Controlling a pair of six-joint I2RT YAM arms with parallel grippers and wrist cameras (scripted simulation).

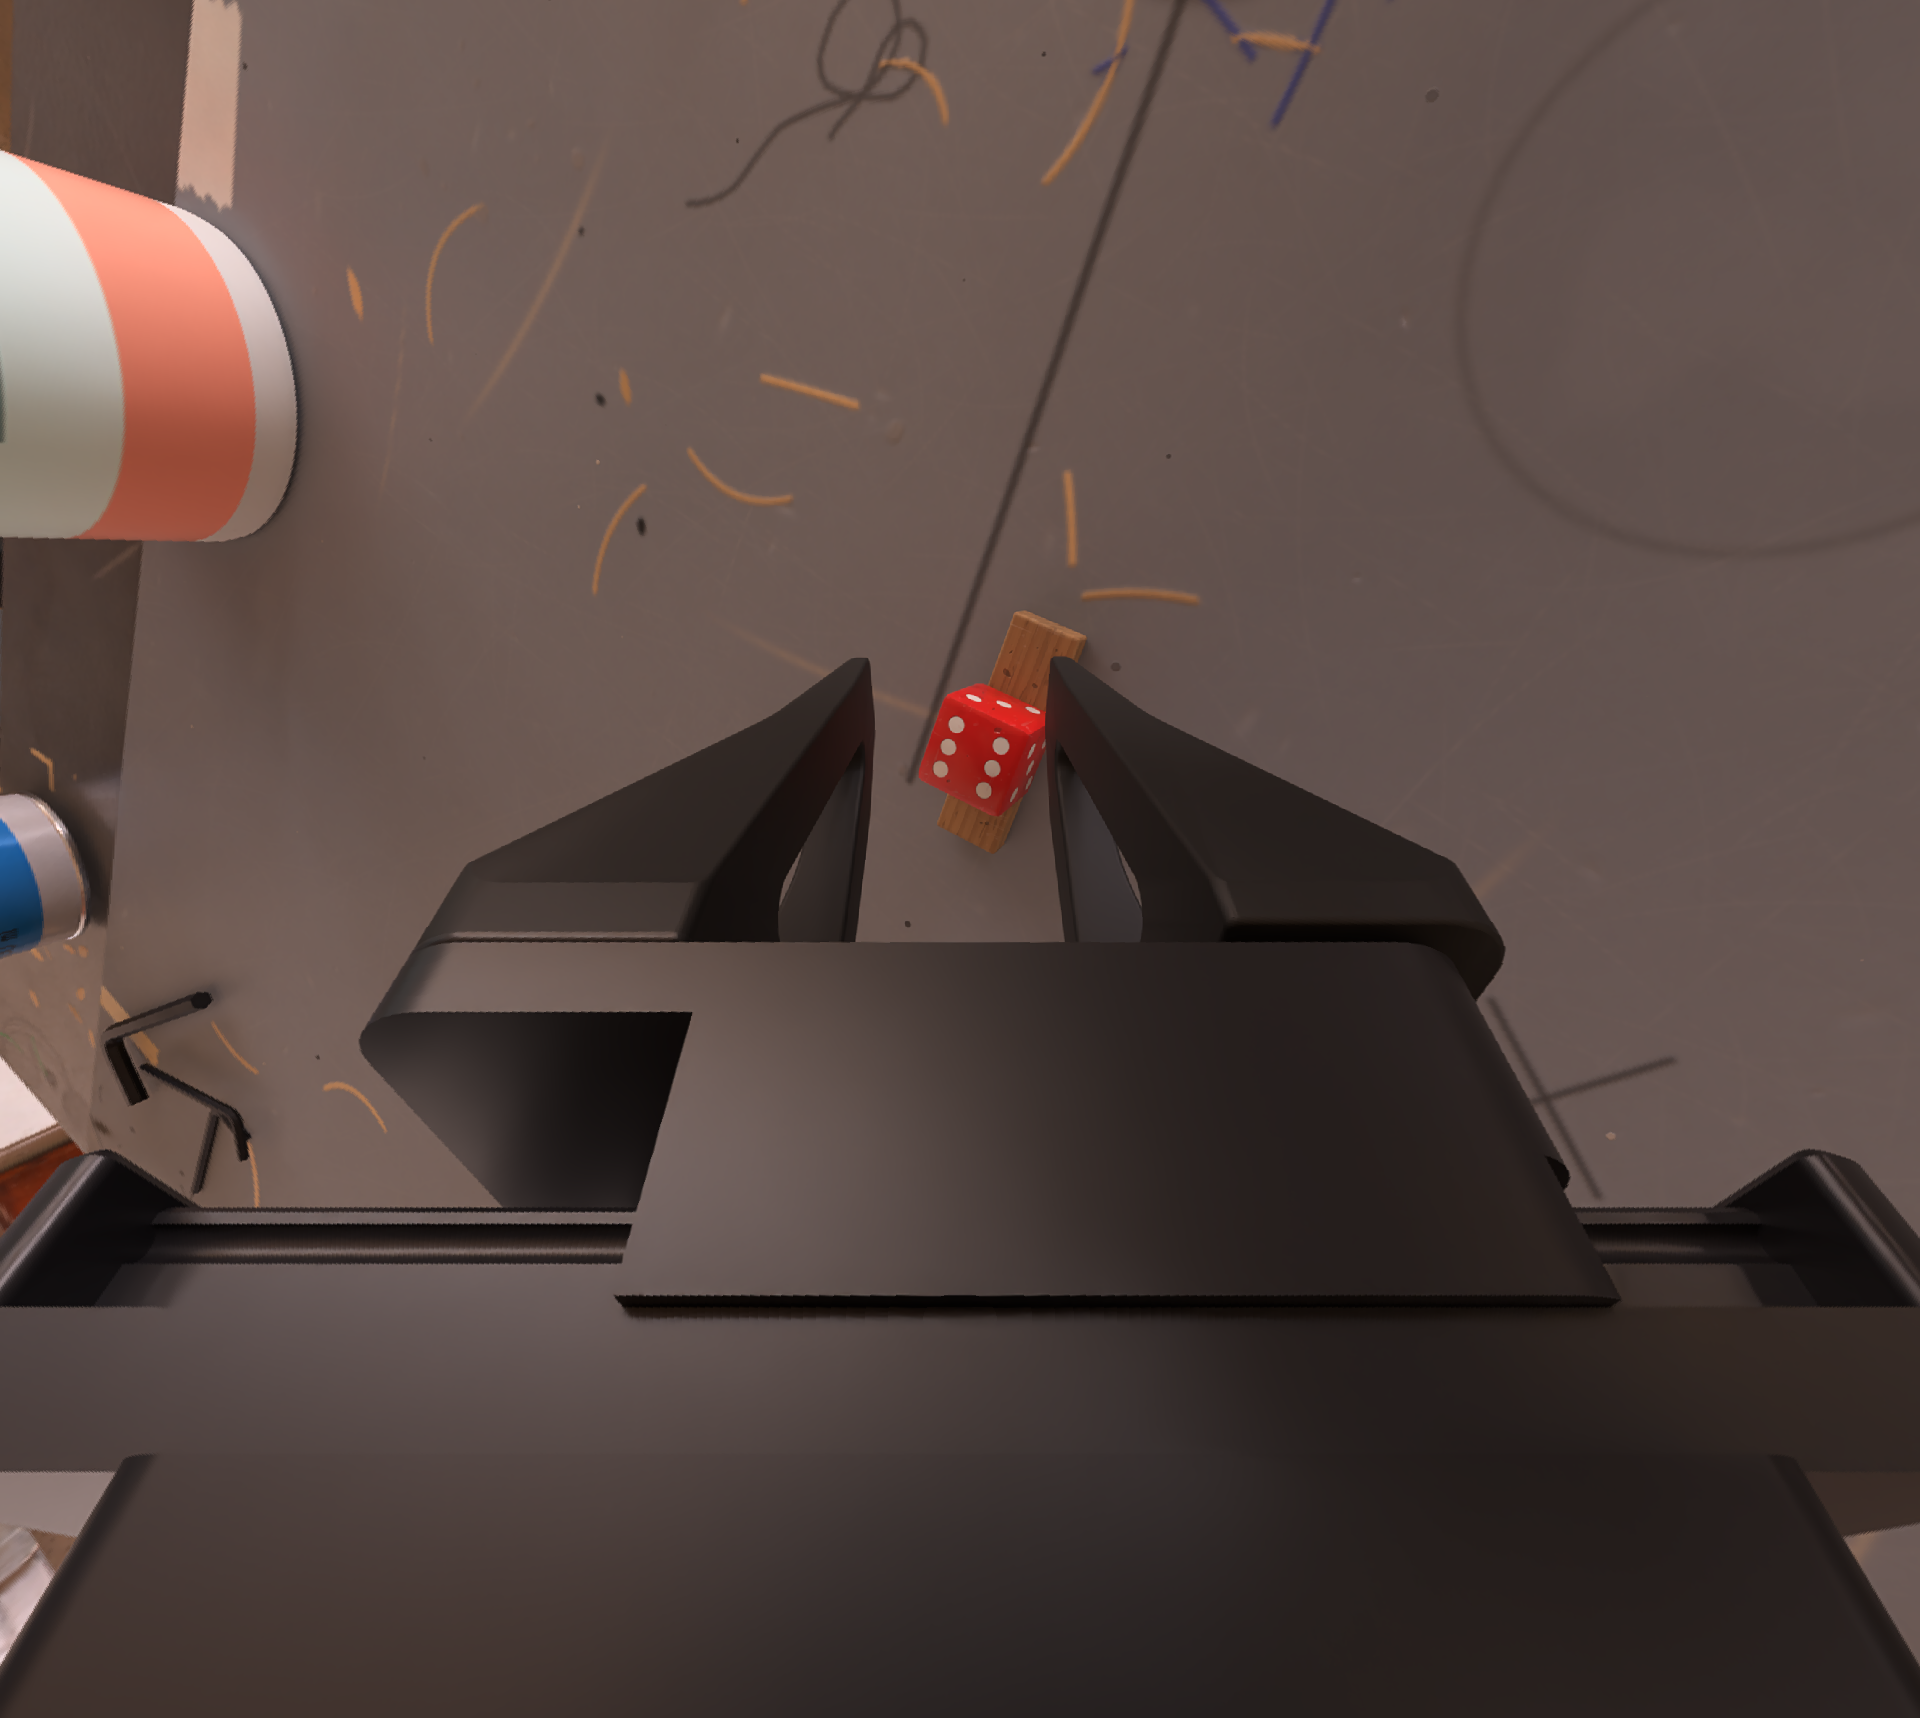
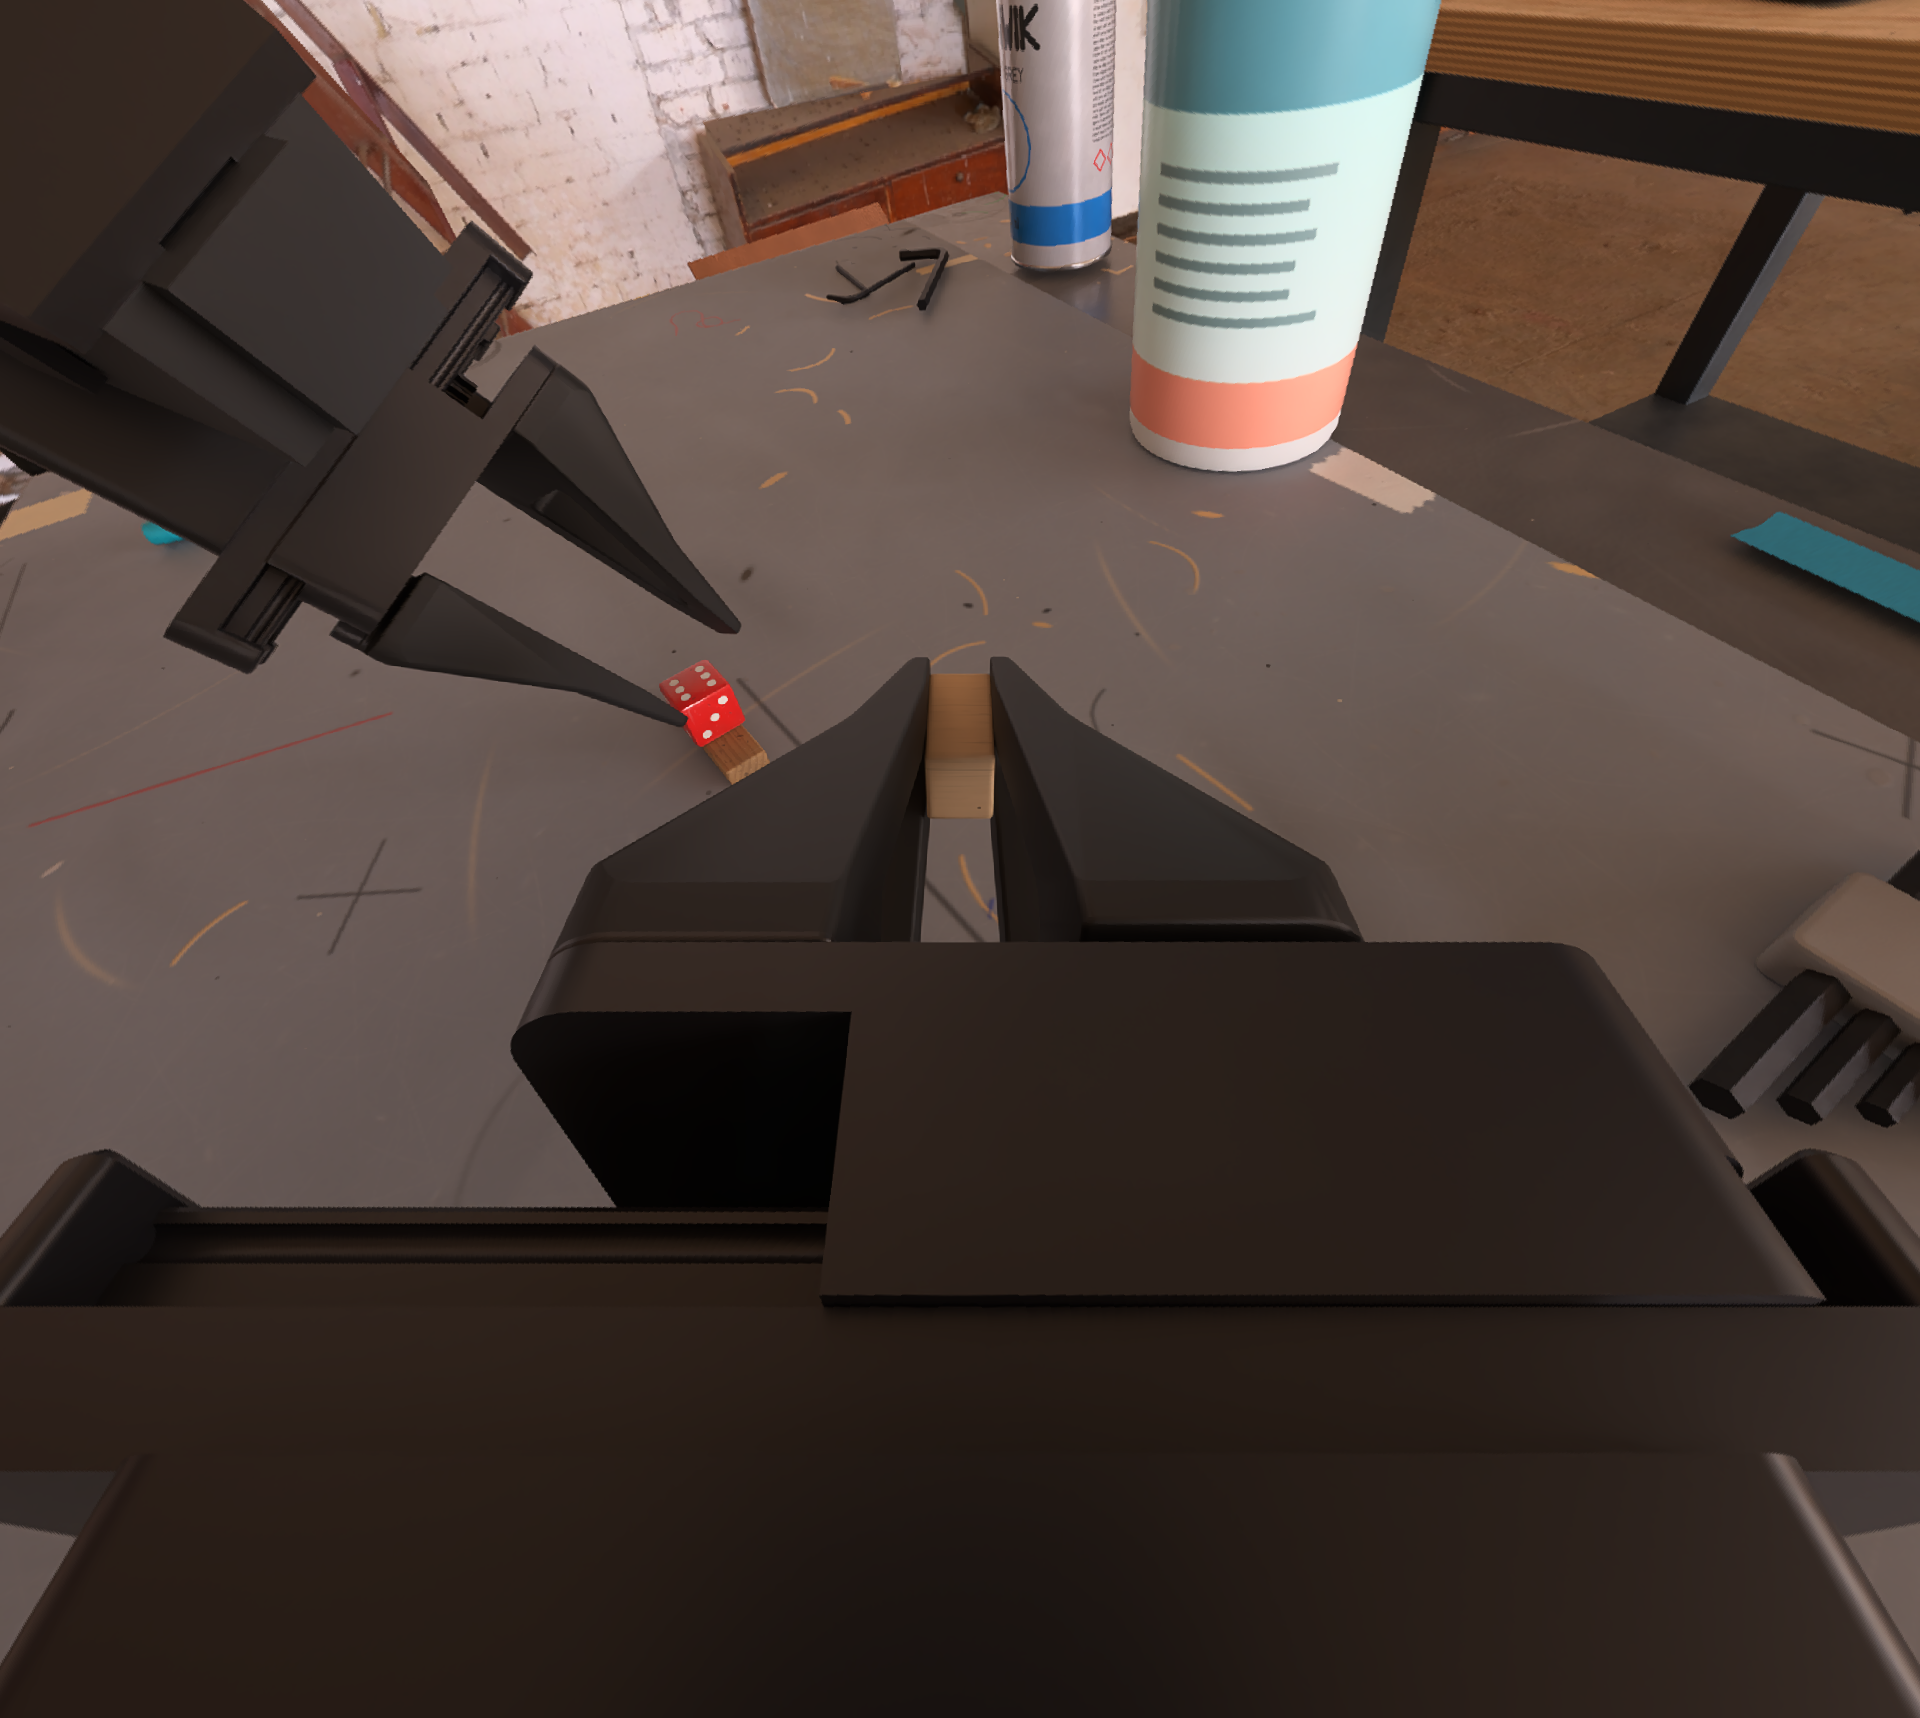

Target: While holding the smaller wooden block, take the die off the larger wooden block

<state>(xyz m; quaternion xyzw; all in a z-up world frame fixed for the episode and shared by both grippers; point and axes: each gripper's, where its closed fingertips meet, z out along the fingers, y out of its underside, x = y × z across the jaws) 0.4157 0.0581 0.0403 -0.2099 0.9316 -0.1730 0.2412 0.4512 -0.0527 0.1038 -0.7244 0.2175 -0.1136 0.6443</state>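
Mid-table, far from any edge, the spread left claw [image 1: 961, 702] straddles the light, hard, slick-looking die [image 1: 982, 749] on the larger block [image 1: 1029, 650], best pinched across opposite flat faces; the right claw [image 2: 959, 681] pinches the smaller block [image 2: 959, 749].

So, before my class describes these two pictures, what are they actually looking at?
Two robot arms, each ending in a black two-finger gripper with a camera looking along its fingers. One picture comes from the left gripper, open above a red white-spotted die that sits on a flat brown wooden block. The other comes from the right gripper, closed on a small pale wooden block; it also shows the left gripper from the side. On the scuffed grey tabletop stand a tall teal, white and coral cylinder and a silver spray can with blue bands.
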